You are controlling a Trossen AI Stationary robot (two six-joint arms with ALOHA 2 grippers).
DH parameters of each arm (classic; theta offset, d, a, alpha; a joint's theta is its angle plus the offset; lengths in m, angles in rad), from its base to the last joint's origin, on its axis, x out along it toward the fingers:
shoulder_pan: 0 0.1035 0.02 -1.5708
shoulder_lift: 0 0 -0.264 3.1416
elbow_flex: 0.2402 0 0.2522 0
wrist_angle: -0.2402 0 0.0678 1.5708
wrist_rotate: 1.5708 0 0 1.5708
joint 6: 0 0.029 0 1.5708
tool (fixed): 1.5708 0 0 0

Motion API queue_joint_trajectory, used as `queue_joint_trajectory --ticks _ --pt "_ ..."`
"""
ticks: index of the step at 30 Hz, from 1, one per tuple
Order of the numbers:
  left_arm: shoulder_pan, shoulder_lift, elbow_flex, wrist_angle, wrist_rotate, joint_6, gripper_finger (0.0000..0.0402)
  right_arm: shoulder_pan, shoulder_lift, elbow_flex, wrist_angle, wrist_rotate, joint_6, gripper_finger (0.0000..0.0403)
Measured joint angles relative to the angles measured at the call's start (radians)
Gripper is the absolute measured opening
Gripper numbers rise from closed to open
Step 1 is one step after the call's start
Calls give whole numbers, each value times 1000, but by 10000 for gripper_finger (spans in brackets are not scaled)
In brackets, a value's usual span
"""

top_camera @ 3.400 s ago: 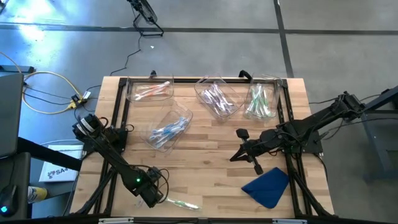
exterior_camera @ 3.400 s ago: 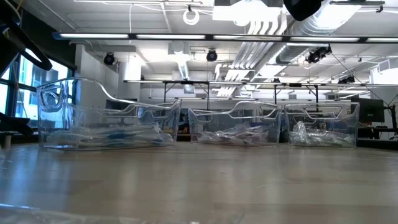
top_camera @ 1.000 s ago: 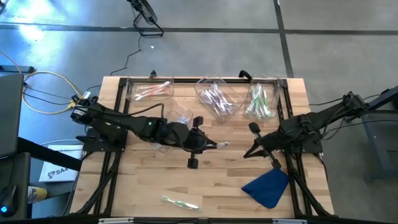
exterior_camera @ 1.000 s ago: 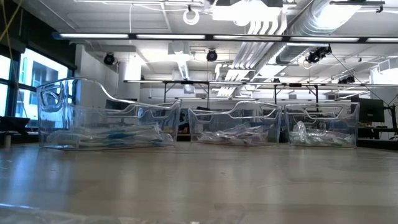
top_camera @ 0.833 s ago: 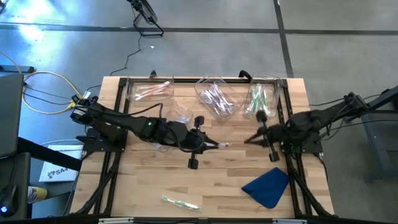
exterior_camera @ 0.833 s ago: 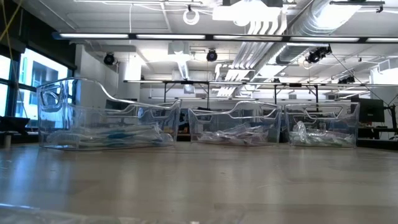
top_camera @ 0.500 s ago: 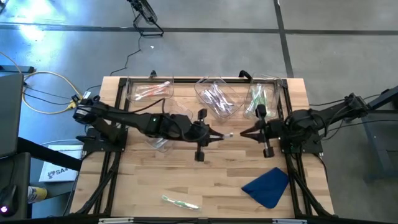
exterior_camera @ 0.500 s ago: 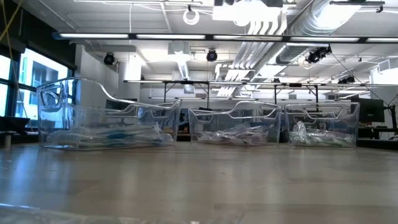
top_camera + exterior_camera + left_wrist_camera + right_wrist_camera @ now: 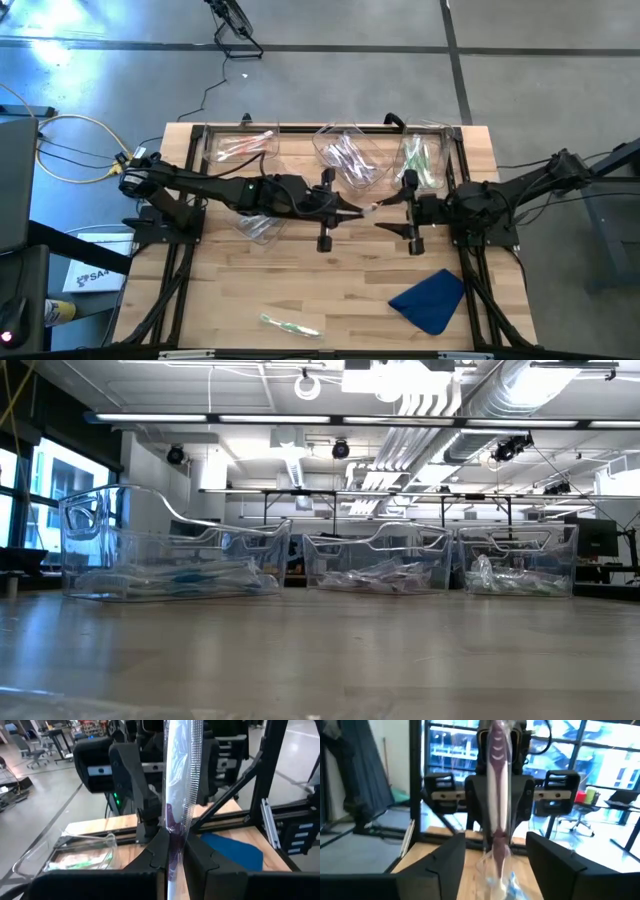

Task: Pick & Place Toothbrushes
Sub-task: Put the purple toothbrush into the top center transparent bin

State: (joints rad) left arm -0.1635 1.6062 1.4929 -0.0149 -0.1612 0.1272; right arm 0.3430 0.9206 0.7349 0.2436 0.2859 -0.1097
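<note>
My left gripper (image 9: 350,210) is above the table's middle, shut on a wrapped toothbrush with purple accents (image 9: 368,209). The brush stands upright in the fingertips. My right gripper (image 9: 383,212) faces it from the right and is open. In the right wrist view its fingers (image 9: 451,860) stand on either side of the toothbrush's free end (image 9: 497,780), apart from it. Another toothbrush, green and white (image 9: 290,324), lies flat near the table's front edge. The low view shows neither gripper. My left gripper pinches the toothbrush near one end (image 9: 173,827) between its two fingers. The fingers come level from the table's left side and point across the upright brush. The brush is lifted clear of the table and stands upright at the fingertips, in front of my right gripper.
Clear bins stand along the far edge, with pink (image 9: 240,145), purple (image 9: 348,158) and green (image 9: 418,162) brushes. A bin with blue brushes (image 9: 262,222) lies partly under my left arm. A blue cloth (image 9: 430,298) lies at the front right.
My left gripper has shut on the toothbrush and lifted it clear, moving toward the table's right and far edges. My right gripper has risen and moved toward the far edge, up to the brush's free end, and has opened around it.
</note>
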Motion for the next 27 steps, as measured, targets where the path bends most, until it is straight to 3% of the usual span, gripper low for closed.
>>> queue_joint_trajectory --ticks 4,7,27 --pt "0 0 0 12 4 0 24 -25 48 0 90 -3 0 211" --pt "0 0 0 11 13 0 24 -44 77 0 150 -64 1 206" --pt "0 0 0 13 14 5 24 -105 136 0 258 -224 30 132"
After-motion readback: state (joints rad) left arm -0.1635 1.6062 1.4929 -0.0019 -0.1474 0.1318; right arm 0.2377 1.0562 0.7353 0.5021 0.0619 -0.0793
